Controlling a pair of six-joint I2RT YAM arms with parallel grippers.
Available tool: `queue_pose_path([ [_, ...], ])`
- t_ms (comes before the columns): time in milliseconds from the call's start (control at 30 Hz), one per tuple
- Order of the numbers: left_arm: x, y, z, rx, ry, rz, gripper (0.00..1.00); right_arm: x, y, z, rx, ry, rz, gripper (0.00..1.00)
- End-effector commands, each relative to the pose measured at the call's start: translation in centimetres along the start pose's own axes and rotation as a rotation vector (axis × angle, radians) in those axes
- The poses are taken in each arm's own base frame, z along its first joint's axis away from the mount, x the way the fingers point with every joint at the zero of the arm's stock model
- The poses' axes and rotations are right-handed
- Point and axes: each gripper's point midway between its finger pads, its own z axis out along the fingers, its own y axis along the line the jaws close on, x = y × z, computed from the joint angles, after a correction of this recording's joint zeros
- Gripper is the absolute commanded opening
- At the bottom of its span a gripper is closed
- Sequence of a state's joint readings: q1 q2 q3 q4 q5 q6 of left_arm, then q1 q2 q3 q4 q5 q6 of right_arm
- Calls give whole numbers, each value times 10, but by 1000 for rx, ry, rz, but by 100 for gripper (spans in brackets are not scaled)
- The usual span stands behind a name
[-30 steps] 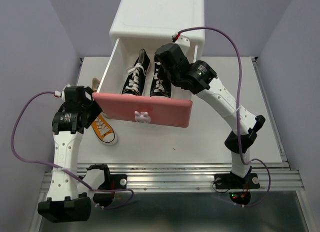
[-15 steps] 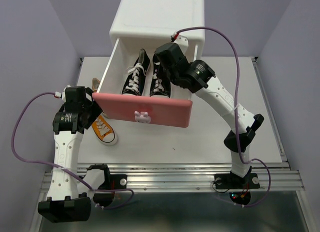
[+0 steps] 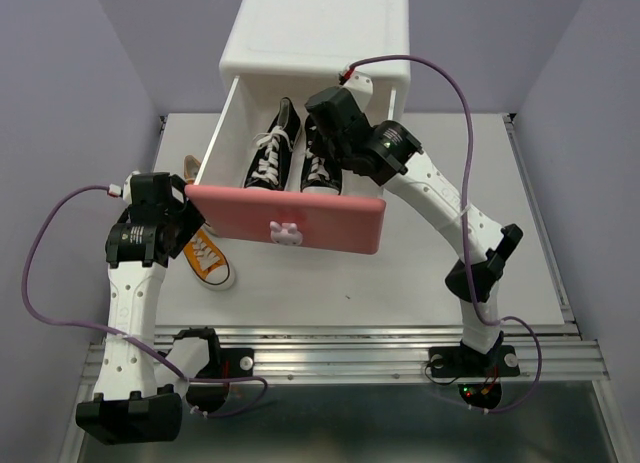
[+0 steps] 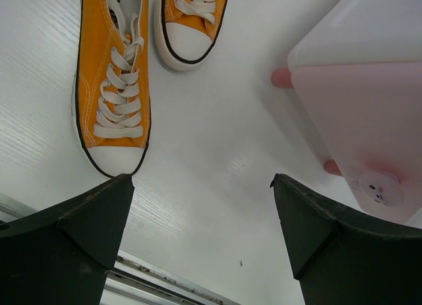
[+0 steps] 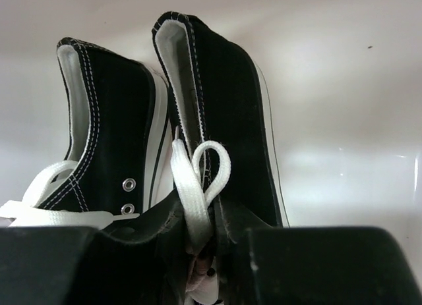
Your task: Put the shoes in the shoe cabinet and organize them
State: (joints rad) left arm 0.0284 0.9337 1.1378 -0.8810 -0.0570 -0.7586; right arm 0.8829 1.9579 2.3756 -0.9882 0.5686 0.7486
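The white shoe cabinet (image 3: 315,33) stands at the back with its darker pink drawer (image 3: 290,221) pulled open. Two black shoes lie inside it, the left one (image 3: 270,148) and the right one (image 3: 322,171). My right gripper (image 3: 328,123) reaches into the drawer. In the right wrist view it (image 5: 204,252) is shut on the tongue and white lace (image 5: 198,180) of the right black shoe (image 5: 224,107). My left gripper (image 4: 201,232) is open and empty above the table. Two orange shoes (image 4: 115,87) (image 4: 191,22) lie just beyond it.
The cabinet's paler pink front (image 4: 369,120) with its bunny knob (image 4: 377,190) and a pink foot (image 4: 282,78) shows right of the left gripper. In the top view one orange shoe (image 3: 205,258) lies left of the open drawer. The table's metal front rail (image 3: 340,345) runs below.
My right gripper and forearm have shifted slightly left and back over the drawer, still on the black shoe. The left arm has not moved.
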Motion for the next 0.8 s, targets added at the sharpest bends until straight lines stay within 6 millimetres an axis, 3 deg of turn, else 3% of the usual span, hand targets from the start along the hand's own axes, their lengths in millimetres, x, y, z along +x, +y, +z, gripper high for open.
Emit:
queue_pose_path([
  [0,0,7,0,-20,-13,-10,99,7,12,7,-48,23,-18,29],
  [300,0,7,-3,-12,-20,-25,99,-6,15,-6,-82,0,-16,57],
  [567,-1,4,-5,2,-23,-29,99,-39,17,-33,-131,-82,20,72],
  [700,-3,2,-6,10,-28,-30,99,-60,24,-49,-188,-143,26,87],
  [767,-4,0,-7,15,-31,-30,99,-65,25,-53,-203,-159,22,100],
])
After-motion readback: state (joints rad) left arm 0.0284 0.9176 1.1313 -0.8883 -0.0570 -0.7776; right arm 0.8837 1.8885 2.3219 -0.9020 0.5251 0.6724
